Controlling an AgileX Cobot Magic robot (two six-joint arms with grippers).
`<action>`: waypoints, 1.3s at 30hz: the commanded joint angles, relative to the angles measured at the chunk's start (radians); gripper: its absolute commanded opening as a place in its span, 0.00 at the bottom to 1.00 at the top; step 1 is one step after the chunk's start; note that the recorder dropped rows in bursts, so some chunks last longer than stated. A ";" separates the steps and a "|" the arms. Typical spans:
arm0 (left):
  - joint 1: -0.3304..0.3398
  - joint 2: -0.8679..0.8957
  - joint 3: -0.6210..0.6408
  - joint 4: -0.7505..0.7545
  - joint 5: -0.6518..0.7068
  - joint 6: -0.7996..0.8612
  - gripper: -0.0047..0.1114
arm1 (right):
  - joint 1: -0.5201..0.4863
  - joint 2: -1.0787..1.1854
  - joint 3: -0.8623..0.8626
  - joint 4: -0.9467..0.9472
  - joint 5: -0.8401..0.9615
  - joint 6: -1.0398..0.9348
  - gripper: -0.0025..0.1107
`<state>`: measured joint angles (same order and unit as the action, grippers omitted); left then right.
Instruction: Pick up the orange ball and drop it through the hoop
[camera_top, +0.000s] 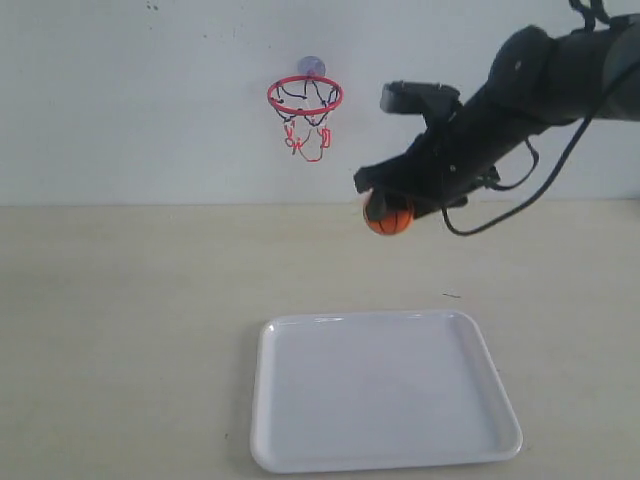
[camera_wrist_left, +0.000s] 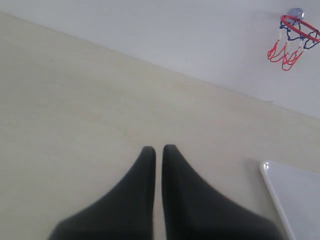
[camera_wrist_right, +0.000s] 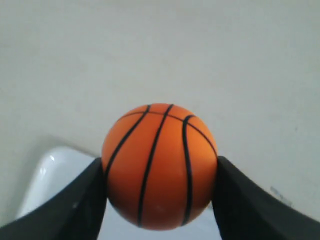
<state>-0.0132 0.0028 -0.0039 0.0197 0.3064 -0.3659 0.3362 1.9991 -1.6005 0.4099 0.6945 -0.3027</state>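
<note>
The orange ball (camera_top: 389, 219) (camera_wrist_right: 159, 166), a mini basketball with black seams, hangs in the air, pinched between the two black fingers of my right gripper (camera_top: 385, 205) (camera_wrist_right: 160, 172). It is held to the right of the hoop (camera_top: 304, 96) and lower than its red ring. The hoop, with its string net and bluish suction cup, sticks to the white back wall; it also shows far off in the left wrist view as the hoop (camera_wrist_left: 295, 35). My left gripper (camera_wrist_left: 158, 149) is shut with nothing in it, low over the beige table.
A white tray (camera_top: 290, 345) lies on the beige table below the ball, near the front edge; its corner (camera_wrist_left: 272, 175) (camera_wrist_right: 47, 165) shows in both wrist views. The right arm and its cable reach in from the upper right.
</note>
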 joint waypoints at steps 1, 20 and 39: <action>-0.008 -0.003 0.004 0.002 0.000 0.001 0.08 | -0.015 -0.013 -0.124 0.099 -0.001 -0.087 0.02; -0.008 -0.003 0.004 0.002 0.000 0.001 0.08 | -0.058 0.283 -0.635 0.709 -0.055 -0.482 0.02; -0.008 -0.003 0.004 0.002 0.000 0.001 0.08 | -0.017 0.467 -0.855 0.720 -0.188 -0.519 0.02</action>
<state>-0.0132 0.0028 -0.0039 0.0197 0.3064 -0.3659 0.3193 2.4712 -2.4488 1.1350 0.5193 -0.8110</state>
